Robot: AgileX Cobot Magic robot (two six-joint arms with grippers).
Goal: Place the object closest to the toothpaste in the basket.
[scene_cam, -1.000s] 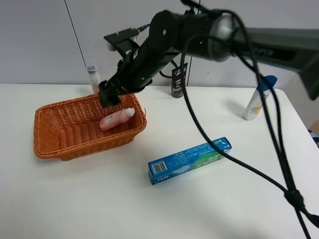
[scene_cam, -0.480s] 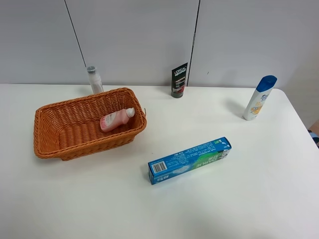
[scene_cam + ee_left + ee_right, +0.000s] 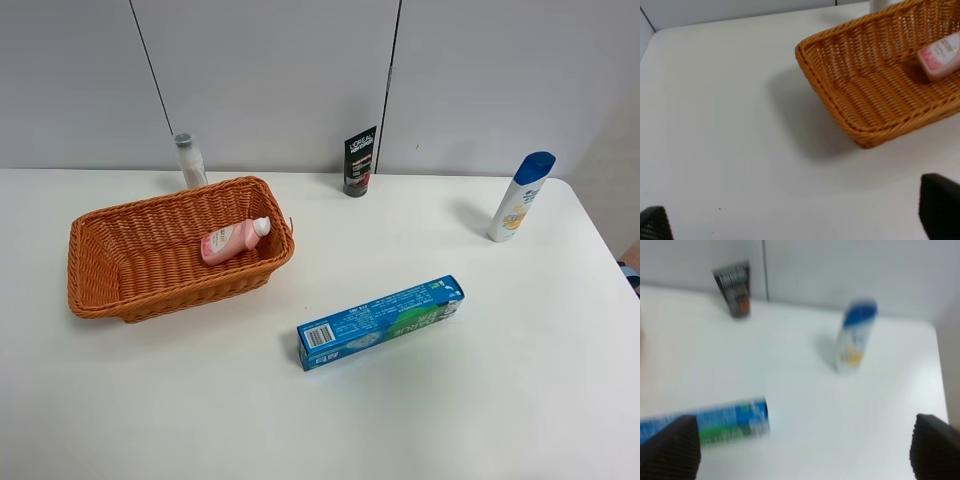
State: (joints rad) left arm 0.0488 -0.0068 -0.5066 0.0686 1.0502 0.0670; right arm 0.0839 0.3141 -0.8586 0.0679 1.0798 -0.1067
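A pink bottle lies inside the orange wicker basket at the left of the table. The blue toothpaste box lies flat in the middle. Neither arm shows in the exterior high view. In the left wrist view my left gripper is open and empty, above bare table beside the basket with the pink bottle in it. In the blurred right wrist view my right gripper is open and empty, high up in front of the table.
A black tube stands at the back middle by the wall. A white bottle with a blue cap stands at the back right. A small clear bottle stands behind the basket.
One second ago the right arm reached over the basket by the pink bottle. It has since withdrawn out of the exterior view. The pink bottle stays in the basket.
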